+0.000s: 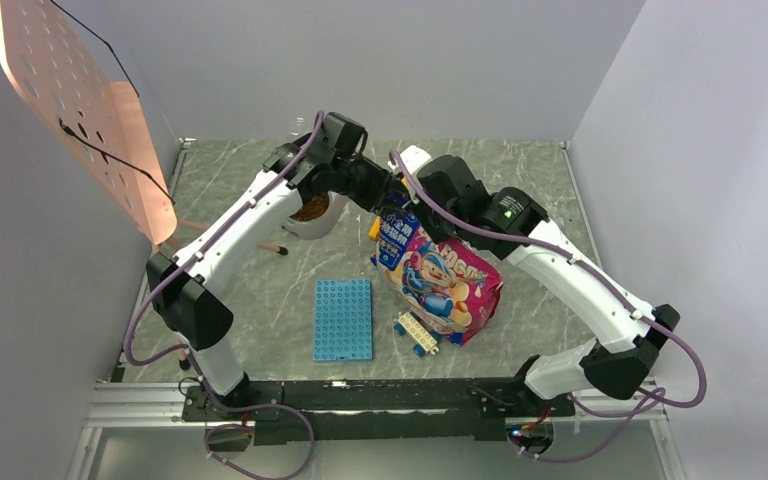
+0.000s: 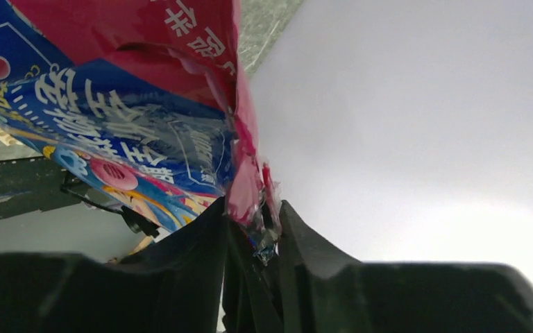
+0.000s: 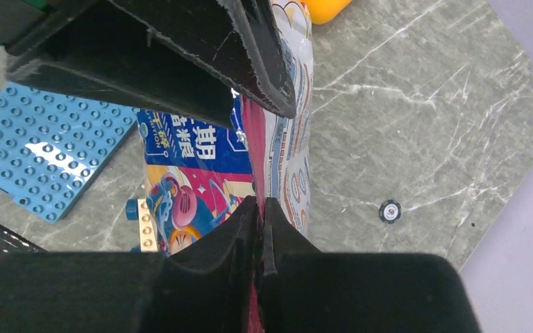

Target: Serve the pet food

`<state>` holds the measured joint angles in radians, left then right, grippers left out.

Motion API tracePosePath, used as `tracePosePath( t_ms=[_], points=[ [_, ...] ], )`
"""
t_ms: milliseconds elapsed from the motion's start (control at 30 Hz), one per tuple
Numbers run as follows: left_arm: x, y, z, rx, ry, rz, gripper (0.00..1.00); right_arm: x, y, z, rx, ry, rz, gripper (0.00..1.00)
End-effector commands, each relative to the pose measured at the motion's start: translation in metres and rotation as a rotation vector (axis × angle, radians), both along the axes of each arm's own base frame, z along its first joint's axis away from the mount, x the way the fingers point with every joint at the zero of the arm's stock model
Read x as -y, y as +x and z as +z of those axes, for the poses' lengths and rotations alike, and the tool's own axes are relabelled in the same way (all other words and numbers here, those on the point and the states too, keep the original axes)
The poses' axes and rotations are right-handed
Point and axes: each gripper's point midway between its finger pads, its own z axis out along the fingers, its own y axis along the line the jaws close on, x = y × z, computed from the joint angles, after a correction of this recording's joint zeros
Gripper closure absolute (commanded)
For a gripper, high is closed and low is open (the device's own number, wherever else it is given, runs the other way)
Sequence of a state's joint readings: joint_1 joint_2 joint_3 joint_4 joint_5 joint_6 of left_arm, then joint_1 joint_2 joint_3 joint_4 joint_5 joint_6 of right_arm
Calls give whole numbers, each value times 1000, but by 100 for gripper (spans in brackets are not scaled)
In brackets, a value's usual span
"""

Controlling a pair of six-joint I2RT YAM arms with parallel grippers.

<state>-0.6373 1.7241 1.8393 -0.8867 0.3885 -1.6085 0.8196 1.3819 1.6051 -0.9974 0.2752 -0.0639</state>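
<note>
**A:** What lies nearest the arm bases?
**B:** A flat blue studded plastic plate (image 1: 343,319) and small white-and-blue toy bricks (image 1: 416,333), on the grey marbled desk (image 1: 260,290).
**A:** And mid-desk?
**B:** A glossy pink, white and blue cartoon-printed bag (image 1: 442,278), just beside the bricks. The right claw (image 3: 260,207) is pinched on its top edge. The left claw (image 2: 253,208) has its jaws apart, with the crumpled rim between them.
**A:** Farther back?
**B:** Brown kibble pet food (image 1: 310,210) in a pale round bowl (image 1: 325,226), near a yellow plastic scoop (image 1: 374,228).

Right gripper (image 3: 262,205) pinched on pet food bag (image 3: 194,187) edge; blue studded plate (image 3: 38,156) left, round token (image 3: 389,211) right.
</note>
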Motion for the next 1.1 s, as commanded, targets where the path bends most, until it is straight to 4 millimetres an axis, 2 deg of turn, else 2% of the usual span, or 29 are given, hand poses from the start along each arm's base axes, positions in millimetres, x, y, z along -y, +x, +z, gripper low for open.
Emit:
tracePosePath(
  t_ms=[0, 133, 200, 233, 467, 567, 700, 733, 767, 833, 867, 900, 967, 1067],
  points=[
    [8, 5, 15, 55, -55, -7, 74, 15, -3, 23, 78, -7, -3, 85],
    [5, 8, 24, 94, -59, 7, 86, 36, -9, 11, 99, -79, -28, 70],
    [5, 10, 27, 98, -66, 4, 98, 42, -10, 7, 106, -105, -33, 66],
    [5, 11, 28, 95, -67, 0, 100, 43, -10, 6, 107, -114, -28, 65],
    [-9, 13, 32, 15, -61, 26, 100, 36, -11, 1, 103, -148, 25, 62],
    [-16, 17, 37, 14, -62, 48, 100, 29, -19, -2, 81, -145, 77, 61],
    [-15, 19, 40, 25, -90, 52, 100, 22, -29, -5, 49, -109, 133, 63],
    [-13, 17, 38, 21, -97, 46, 98, 20, -31, -5, 41, -101, 150, 65],
    [-11, 16, 38, 22, -105, 38, 87, 17, -34, -5, 35, -89, 165, 70],
    [-8, 11, 35, 25, -107, 26, 61, 12, -35, -4, 26, -71, 177, 92],
    [-5, 7, 34, 24, -106, 15, 52, 10, -33, -3, 29, -62, 167, 100],
    [-1, 3, 33, 24, -107, 2, 45, 8, -31, -1, 33, -47, 156, 100],
    [8, -8, 30, 9, -108, -35, 37, 4, -25, 8, 58, 1, 121, 100],
    [21, -28, 19, -25, -111, -92, 36, -3, -20, 26, 79, 129, 90, 100]
  ],
)
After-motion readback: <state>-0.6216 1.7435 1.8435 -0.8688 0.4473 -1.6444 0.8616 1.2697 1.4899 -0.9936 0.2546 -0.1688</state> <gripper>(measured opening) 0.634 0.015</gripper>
